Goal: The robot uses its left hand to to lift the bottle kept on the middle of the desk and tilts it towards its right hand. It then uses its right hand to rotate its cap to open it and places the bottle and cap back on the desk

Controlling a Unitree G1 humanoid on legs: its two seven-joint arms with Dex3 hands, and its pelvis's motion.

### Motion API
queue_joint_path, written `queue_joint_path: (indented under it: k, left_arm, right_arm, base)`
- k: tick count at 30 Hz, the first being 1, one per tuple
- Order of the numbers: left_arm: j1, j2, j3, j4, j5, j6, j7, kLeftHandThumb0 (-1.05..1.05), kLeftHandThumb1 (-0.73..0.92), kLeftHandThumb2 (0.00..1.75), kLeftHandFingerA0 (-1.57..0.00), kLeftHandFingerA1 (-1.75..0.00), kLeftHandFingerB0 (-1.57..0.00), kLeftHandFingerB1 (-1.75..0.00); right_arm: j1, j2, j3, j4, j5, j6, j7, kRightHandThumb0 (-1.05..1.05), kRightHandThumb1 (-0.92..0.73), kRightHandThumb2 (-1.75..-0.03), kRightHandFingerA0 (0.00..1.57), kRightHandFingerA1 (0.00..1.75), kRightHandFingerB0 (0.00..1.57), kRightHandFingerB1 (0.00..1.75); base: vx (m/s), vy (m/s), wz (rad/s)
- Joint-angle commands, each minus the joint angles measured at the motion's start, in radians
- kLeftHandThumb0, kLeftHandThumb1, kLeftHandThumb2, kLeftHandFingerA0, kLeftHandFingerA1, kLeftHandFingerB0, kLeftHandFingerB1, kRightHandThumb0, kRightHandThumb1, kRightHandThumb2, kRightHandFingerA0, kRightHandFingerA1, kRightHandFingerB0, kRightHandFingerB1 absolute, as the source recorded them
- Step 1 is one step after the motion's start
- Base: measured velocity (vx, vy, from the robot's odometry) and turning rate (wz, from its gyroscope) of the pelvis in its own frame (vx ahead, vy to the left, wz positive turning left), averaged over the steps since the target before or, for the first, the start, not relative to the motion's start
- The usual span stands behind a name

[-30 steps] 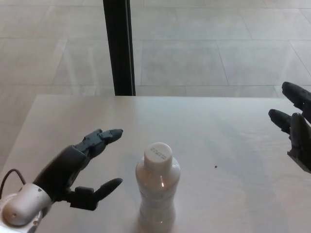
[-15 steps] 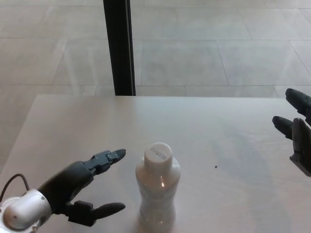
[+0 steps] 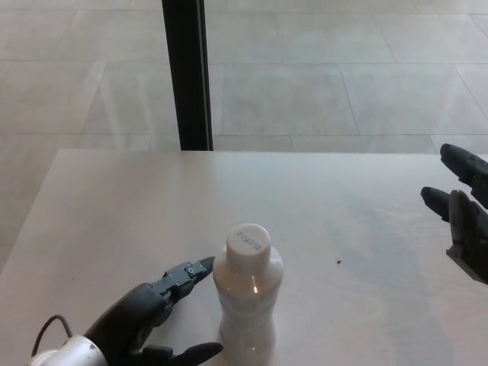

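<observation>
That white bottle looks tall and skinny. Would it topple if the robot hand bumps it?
Probably fairly easily: the bottle stands upright and tall on a narrow base, so a push near its cap could tip it. Its rounded, glossy-looking body may be somewhat slippery, and it would likely roll if knocked over. The left robot hand sits open right beside it.

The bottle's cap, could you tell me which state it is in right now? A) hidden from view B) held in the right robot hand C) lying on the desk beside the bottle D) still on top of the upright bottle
D: the white cap sits on the upright bottle, while the right robot hand is open and far from it.
</observation>
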Motion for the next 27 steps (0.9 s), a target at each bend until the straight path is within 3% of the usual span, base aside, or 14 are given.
queue_joint_path:
  k: [1, 3, 4, 6, 7, 10, 11, 12, 13, 16, 17, 18, 19, 27]
  left_arm:
    - [0.043, -0.005, 0.012, 0.011, 0.022, -0.032, 0.028, -1.01, 0.59, 0.59, 0.0, 0.0, 0.0, 0.0]
    - [0.058, -0.012, 0.01, 0.009, 0.035, -0.032, 0.043, -1.03, 0.6, 0.59, 0.0, 0.0, 0.0, 0.0]
    - [0.085, -0.036, 0.011, 0.002, 0.047, -0.026, 0.085, -1.05, 0.6, 1.03, 0.0, -0.18, 0.0, -0.08]
    - [0.103, -0.059, 0.018, 0.002, 0.054, -0.034, 0.115, -1.05, 0.59, 1.02, 0.0, -0.21, 0.0, -0.13]
    - [0.109, -0.075, 0.021, 0.004, 0.06, -0.038, 0.135, -0.99, 0.62, 0.59, 0.0, 0.0, 0.0, 0.0]
    - [0.124, -0.142, 0.042, 0.015, 0.072, -0.053, 0.22, -0.93, 0.55, 0.73, 0.0, 0.0, 0.0, 0.0]
    - [0.126, -0.17, 0.048, 0.016, 0.083, -0.057, 0.259, -1.04, 0.57, 1.0, 0.0, -0.17, 0.0, -0.16]
    - [0.125, -0.191, 0.053, 0.011, 0.088, -0.051, 0.282, -1.05, 0.58, 1.0, 0.0, -0.17, 0.0, -0.16]
    - [0.122, -0.206, 0.058, 0.013, 0.091, -0.059, 0.294, -0.99, 0.48, 0.83, 0.0, 0.0, 0.0, 0.0]
    - [0.12, -0.222, 0.062, 0.012, 0.112, -0.058, 0.312, -1.0, 0.49, 0.83, 0.0, 0.0, 0.0, 0.0]
    - [0.117, -0.234, 0.062, 0.006, 0.121, -0.047, 0.328, -0.94, 0.54, 0.73, 0.0, 0.0, 0.0, 0.0]
    - [0.115, -0.241, 0.057, 0.004, 0.141, -0.044, 0.345, -0.99, 0.46, 0.82, 0.0, 0.0, 0.0, 0.0]
    - [0.112, -0.252, 0.058, 0.006, 0.146, -0.042, 0.359, -1.05, 0.59, 1.0, 0.0, -0.13, 0.0, -0.03]
    - [0.096, -0.239, 0.025, 0.015, 0.16, -0.033, 0.322, -1.05, 0.61, 1.01, 0.0, -0.13, 0.0, -0.04]
  right_arm:
    - [-0.004, 0.004, -0.004, -0.006, -0.015, 0.001, -0.008, -0.74, -0.84, -0.66, 0.26, 0.47, 0.28, 0.31]
    - [-0.007, 0.005, -0.003, -0.004, -0.018, 0.002, -0.01, -0.73, -0.84, -0.66, 0.27, 0.48, 0.29, 0.31]
    - [-0.01, 0.006, -0.001, -0.004, -0.022, 0.004, -0.013, -0.73, -0.84, -0.66, 0.27, 0.48, 0.29, 0.31]
    - [-0.012, 0.009, 0.001, -0.005, -0.024, 0.005, -0.014, -0.73, -0.83, -0.66, 0.27, 0.48, 0.29, 0.31]
    - [-0.013, 0.01, 0.002, -0.005, -0.025, 0.007, -0.015, -0.73, -0.83, -0.66, 0.28, 0.48, 0.3, 0.31]
    - [-0.018, 0.013, 0.007, -0.007, -0.032, 0.012, -0.018, -0.73, -0.83, -0.66, 0.28, 0.48, 0.3, 0.31]
    - [-0.017, 0.015, 0.01, -0.004, -0.037, 0.006, -0.02, -0.74, -0.84, -0.65, 0.29, 0.47, 0.31, 0.32]
    - [-0.016, 0.016, 0.01, -0.005, -0.038, 0.005, -0.02, -0.73, -0.84, -0.65, 0.29, 0.47, 0.31, 0.32]
    - [-0.016, 0.017, 0.011, -0.006, -0.039, 0.006, -0.021, -0.74, -0.84, -0.65, 0.29, 0.46, 0.31, 0.32]
    - [-0.017, 0.017, 0.013, -0.008, -0.042, 0.007, -0.02, -0.74, -0.84, -0.65, 0.29, 0.47, 0.31, 0.32]
    - [-0.019, 0.015, 0.013, -0.007, -0.041, 0.008, -0.018, -0.74, -0.84, -0.65, 0.28, 0.48, 0.32, 0.3]
    - [-0.02, 0.016, 0.012, -0.005, -0.043, 0.005, -0.019, -0.74, -0.84, -0.65, 0.28, 0.49, 0.32, 0.3]
    - [-0.023, 0.015, 0.013, -0.002, -0.047, 0.003, -0.019, -0.74, -0.84, -0.66, 0.29, 0.5, 0.32, 0.3]
    - [-0.031, 0.016, 0.018, -0.004, -0.067, 0.004, -0.025, -0.73, -0.84, -0.65, 0.25, 0.5, 0.34, 0.31]
  base:
    - [0.0, 0.0, 0.0]
    - [0.0, 0.0, 0.0]
    - [0.0, 0.0, 0.0]
    - [0.0, 0.0, 0.0]
    - [0.0, 0.0, 0.0]
    - [0.0, 0.0, 0.0]
    - [0.0, 0.0, 0.0]
    - [0.0, 0.0, 0.0]
    - [0.0, 0.0, 0.0]
    - [0.0, 0.0, 0.0]
    - [0.0, 0.0, 0.0]
    - [0.0, 0.0, 0.0]
    - [0.0, 0.0, 0.0]
    - [0.0, 0.0, 0.0]
